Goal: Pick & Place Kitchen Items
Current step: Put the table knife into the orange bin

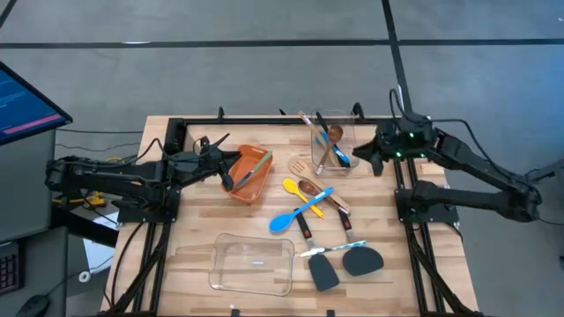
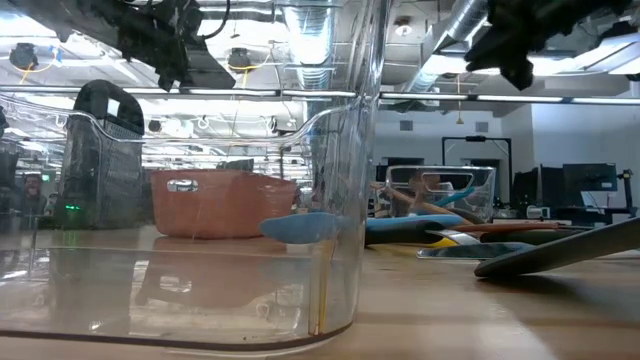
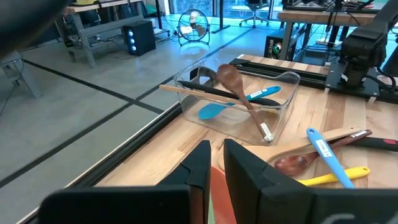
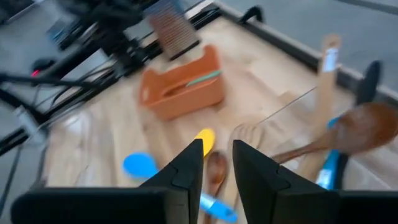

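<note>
The orange bin [image 1: 253, 173] stands at the middle left with a green-handled tool in it, and my left gripper [image 1: 231, 179] is shut in the air well above the bin. At the back right, a clear container [image 1: 333, 141] has a wooden spoon [image 3: 231, 79], a blue spatula [image 3: 214, 110] and dark tools leaning in it. My right gripper [image 4: 217, 155] hangs raised beside that container, a little open, nothing between its fingers. A slotted wooden turner [image 1: 301, 167], yellow spoon [image 1: 293, 187], wooden spoon [image 1: 310, 187], blue spoon [image 1: 293, 217] and two black spatulas [image 1: 324, 273] lie flat on the table. My left gripper hovers above the orange bin's left side, with no wall between the two fingers [image 3: 200, 165]. The fingers come nearly level from the table's left. In the low view the bin [image 2: 222, 205] looks level with its bottom on the table.
A second, larger clear container [image 1: 253, 264] sits near the front edge and fills much of the low view. The black frame rail [image 1: 264, 119] runs along the table's far edge. Bare wood lies between the orange bin and the front container.
</note>
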Robot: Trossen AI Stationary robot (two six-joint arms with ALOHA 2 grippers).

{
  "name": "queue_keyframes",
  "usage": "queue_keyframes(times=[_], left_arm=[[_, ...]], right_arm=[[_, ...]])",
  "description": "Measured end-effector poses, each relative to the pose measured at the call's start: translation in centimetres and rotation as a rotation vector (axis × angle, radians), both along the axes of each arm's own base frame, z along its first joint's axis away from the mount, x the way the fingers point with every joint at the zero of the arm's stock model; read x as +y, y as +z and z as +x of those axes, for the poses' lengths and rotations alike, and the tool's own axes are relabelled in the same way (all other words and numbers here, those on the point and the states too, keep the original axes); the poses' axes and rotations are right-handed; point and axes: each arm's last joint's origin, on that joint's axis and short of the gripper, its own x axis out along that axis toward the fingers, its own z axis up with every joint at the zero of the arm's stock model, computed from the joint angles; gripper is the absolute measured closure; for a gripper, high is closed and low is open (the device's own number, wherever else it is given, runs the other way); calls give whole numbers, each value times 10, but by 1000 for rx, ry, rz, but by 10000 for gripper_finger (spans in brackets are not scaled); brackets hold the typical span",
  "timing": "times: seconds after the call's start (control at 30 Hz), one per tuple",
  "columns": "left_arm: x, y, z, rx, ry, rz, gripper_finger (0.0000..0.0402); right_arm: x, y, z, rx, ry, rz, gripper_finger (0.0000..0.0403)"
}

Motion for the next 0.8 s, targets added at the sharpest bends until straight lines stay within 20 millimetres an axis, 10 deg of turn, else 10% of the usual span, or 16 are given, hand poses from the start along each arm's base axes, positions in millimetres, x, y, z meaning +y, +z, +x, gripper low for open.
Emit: queue_keyframes(times=[0.8], left_arm=[[-2,0,1,-4,-63,-19,372]], right_arm=[[59,-50,60,377,439,116,328]])
